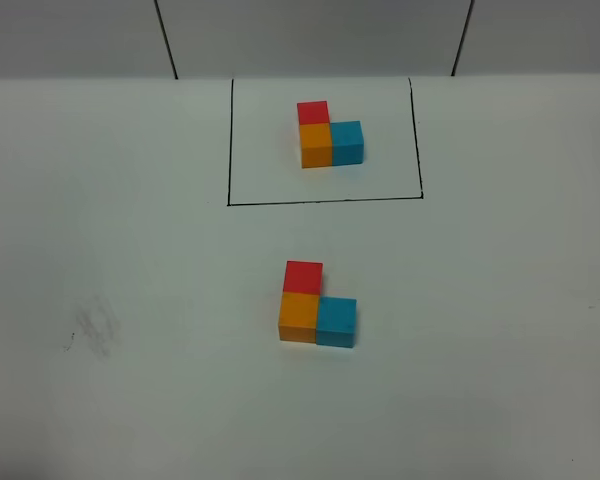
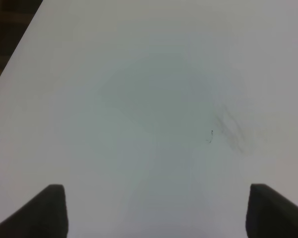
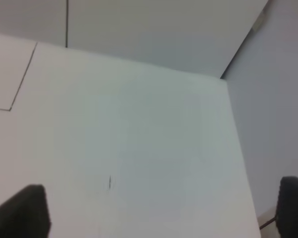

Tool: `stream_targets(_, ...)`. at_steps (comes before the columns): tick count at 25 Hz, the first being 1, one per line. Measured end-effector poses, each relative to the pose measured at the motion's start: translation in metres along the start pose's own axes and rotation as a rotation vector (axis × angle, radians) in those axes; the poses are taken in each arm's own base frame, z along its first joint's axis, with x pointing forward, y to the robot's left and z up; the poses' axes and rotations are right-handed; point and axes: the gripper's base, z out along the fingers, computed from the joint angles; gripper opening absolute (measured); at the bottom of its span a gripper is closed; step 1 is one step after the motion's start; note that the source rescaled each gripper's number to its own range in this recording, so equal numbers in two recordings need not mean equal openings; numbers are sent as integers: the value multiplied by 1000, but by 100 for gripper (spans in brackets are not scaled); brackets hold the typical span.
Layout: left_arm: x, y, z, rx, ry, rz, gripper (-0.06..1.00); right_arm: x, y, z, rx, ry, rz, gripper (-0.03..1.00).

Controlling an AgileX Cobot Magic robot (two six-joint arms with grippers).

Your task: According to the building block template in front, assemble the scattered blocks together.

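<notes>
Nearest the exterior high camera, low in the centre of the frame, the scattered blocks [image 1: 317, 305] sit bunched in an L on the white table [image 1: 500, 380]: the orange cube [image 1: 298, 317] at the corner, the red cube [image 1: 303, 276] touching its far side, the light blue cube [image 1: 336, 321] touching its right side. To the lower left lies a grey smudge [image 1: 98, 328], which the left wrist view also shows. Neither arm appears in this high view. Both wrist views show only bare table between dark fingertips: the left gripper [image 2: 156, 210] stands spread wide and empty, and the right gripper [image 3: 164, 210] is likewise spread with nothing between its jaws. Farther back, in the upper centre, the building block template [image 1: 330, 135] rests inside its black drawn frame [image 1: 325, 203], with the same red, orange and blue arrangement. The copy looks matched, so the main risk is a returning claw brushing the loose cubes and opening a gap, since nothing locks them together.
</notes>
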Motion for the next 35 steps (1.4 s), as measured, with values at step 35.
stream_targets(35,0,0,0,0,0,0,83,113,38,48,-106,79,118,82)
